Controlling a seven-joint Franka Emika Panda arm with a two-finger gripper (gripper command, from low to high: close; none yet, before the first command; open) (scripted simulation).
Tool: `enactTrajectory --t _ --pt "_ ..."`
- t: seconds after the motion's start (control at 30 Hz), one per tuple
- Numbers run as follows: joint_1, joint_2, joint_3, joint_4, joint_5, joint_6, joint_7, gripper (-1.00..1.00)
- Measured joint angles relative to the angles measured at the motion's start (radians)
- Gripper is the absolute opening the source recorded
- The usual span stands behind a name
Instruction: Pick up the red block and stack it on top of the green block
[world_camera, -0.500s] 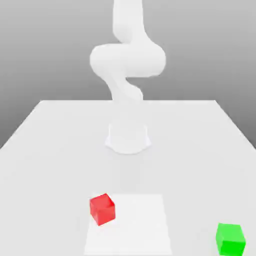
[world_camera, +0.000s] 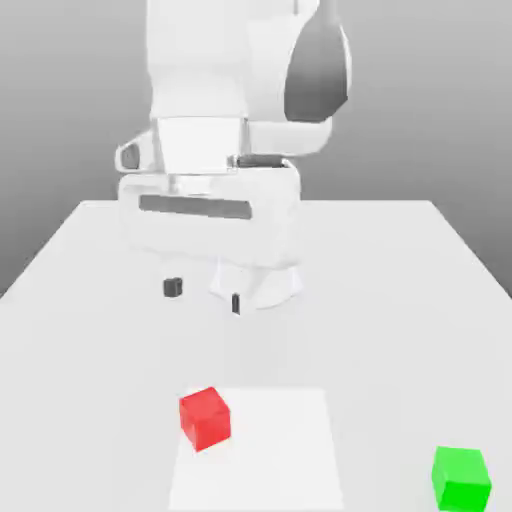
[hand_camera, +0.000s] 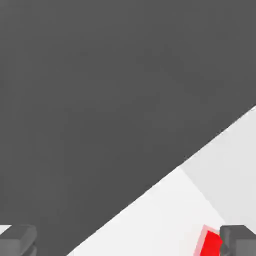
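Observation:
The red block (world_camera: 205, 417) sits on the white table, towards the exterior view's left near the front. The green block (world_camera: 461, 477) rests apart from it at the front right corner of that view. My gripper (world_camera: 205, 295) hangs above the table, in front of the arm's base and farther back than the red block. It is open, its two dark fingertips (world_camera: 173, 287) spread wide with nothing between them. In the hand view the gripper (hand_camera: 128, 244) shows both fingertips (hand_camera: 239, 240), with a corner of the red block (hand_camera: 211, 243) beside one of them.
The arm's white base (world_camera: 262, 285) stands mid-table behind the gripper. A lighter square patch (world_camera: 285, 450) marks the table under the red block. The hand view looks past the table's edge (hand_camera: 150, 192) to dark floor (hand_camera: 100, 100).
The arm has swung forward and down from its folded upright pose. The hand and open fingers now hang over the table behind the red block. Both blocks stay where they were.

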Motion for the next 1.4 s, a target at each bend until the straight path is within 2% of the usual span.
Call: enactTrajectory --t 0.17,0.37,0.4,0.63,0.87,1.07,1.4 --pt "-0.040 0.179 -0.013 -0.089 -0.074 0.111 0.222 0.00" --pt "-0.018 0.396 -0.038 -0.070 -0.106 0.291 0.264 0.00" --pt "-0.018 0.414 -0.038 -0.068 -0.106 0.307 0.265 -1.00" --pt "-0.017 0.410 -0.038 -0.069 -0.109 0.305 0.268 -1.00" --pt "0.000 0.207 -0.018 -0.084 -0.094 0.117 0.229 -1.00" --pt "0.122 0.266 0.077 0.067 -0.157 0.014 0.002 -1.00" --pt "0.274 0.410 0.291 0.332 -0.236 -0.118 -0.408 -1.00"
